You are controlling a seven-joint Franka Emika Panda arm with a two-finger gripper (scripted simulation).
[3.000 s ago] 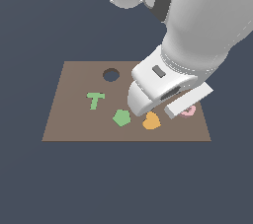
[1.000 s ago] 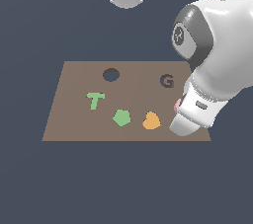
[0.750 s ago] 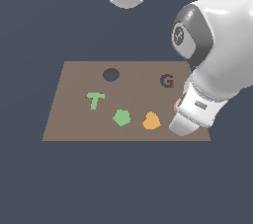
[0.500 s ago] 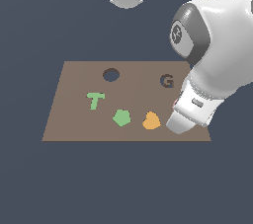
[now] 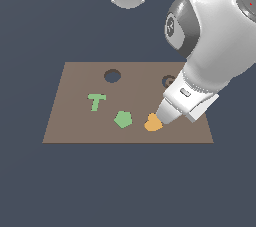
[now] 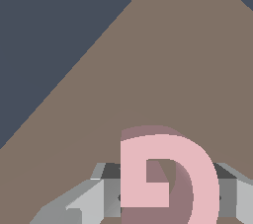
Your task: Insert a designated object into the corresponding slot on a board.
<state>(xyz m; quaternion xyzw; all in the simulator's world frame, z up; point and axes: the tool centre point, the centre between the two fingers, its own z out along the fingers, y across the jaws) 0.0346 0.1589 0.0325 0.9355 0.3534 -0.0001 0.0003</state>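
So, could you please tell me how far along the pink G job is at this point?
Done: the wrist view shows the pink G sitting between the claw's fingers, apparently gripped. In hand: the arm is over the exterior view's right side of the board, beside the orange heart. Left: the G-shaped slot, half hidden behind the arm, shows no pink, so carrying over, aligning and inserting remain.

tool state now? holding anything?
Tool: shut on the pink G block, per the wrist view. In the exterior view the arm hides the fingers and the block.
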